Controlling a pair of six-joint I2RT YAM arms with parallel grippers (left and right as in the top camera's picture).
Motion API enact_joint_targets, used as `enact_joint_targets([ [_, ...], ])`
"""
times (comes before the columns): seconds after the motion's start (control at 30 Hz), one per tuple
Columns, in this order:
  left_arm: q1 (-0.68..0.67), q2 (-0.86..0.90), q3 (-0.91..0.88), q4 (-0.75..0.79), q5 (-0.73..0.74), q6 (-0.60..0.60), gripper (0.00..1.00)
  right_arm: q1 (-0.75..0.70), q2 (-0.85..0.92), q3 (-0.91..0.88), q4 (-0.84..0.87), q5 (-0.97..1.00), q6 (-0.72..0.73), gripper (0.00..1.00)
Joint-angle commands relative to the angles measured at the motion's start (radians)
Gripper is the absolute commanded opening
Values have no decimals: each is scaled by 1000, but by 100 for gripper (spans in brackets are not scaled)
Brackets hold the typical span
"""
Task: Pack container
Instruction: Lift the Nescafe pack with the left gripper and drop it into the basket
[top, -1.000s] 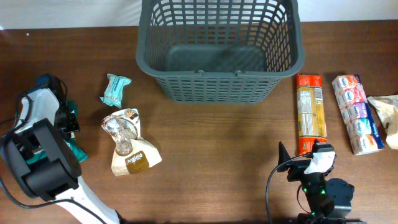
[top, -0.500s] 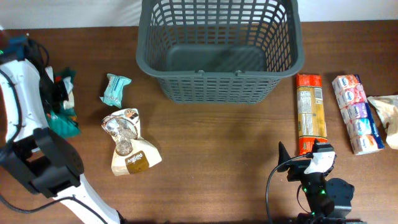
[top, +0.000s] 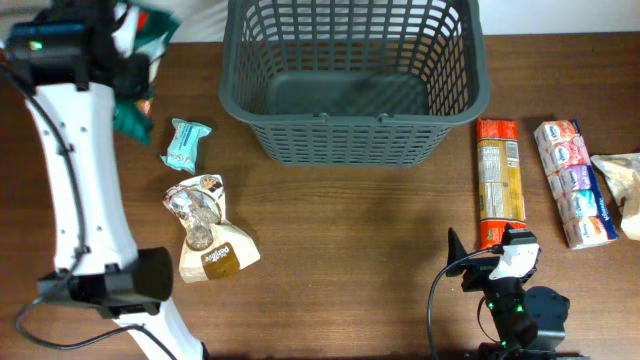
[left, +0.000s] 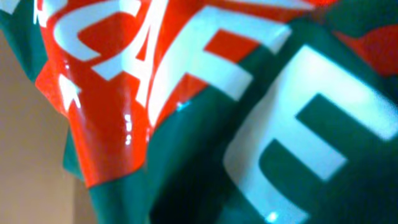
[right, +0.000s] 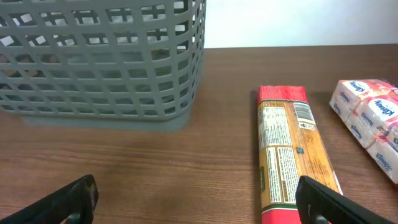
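The container, a large dark grey lattice basket (top: 350, 140), stands at the back middle of the table and looks empty; its wall also shows in the right wrist view (right: 99, 62). My left gripper (top: 128, 48) is raised at the back left, just left of the basket, shut on a green and red packet (top: 135, 110). That packet, with white letters, fills the left wrist view (left: 186, 93) and hides the fingers. My right gripper (right: 199, 205) is open and empty, low over the table near the front right (top: 500, 262).
A teal packet (top: 186, 143) and a brown and white bag (top: 208, 235) lie left of the basket. A long orange pasta pack (top: 498, 180) (right: 289, 155), a tissue multipack (top: 573, 182) (right: 373, 118) and a beige bag (top: 625, 190) lie at the right.
My left arm has lifted the green and red packet from the table's left edge and carried it up and back, towards the basket's left side. The right arm has not moved.
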Motion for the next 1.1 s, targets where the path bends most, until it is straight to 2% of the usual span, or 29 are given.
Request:
enact_joint_targets([
  [0.0,-124,-92,131,100,-56,193,1,6,-7,-6,-1,-5,1,99],
  [0.1,-283,-94,148,200,-60,404,2,6,-7,-6,-1,-5,1,99],
  [0.23,-447,-73,145,262,-23,486,1,6,-7,-6,-1,-5,1,99],
  [0.37,-505,2,145,254,135,492,2,6,-7,-6,-1,-5,1,99],
  [0.7,-504,256,145,344,200,536,2,6,-7,-6,-1,-5,1,99],
  [0.9,-504,340,145,337,241,428,2,6,-7,-6,-1,-5,1,99],
  [0.97,-504,340,146,325,236,418,30,6,-7,-6,-1,-5,1,99],
  [1.03,-504,320,146,324,188,385,69,6,-7,-6,-1,-5,1,99],
  [1.07,-504,303,146,319,150,350,79,6,-7,-6,-1,-5,1,99],
])
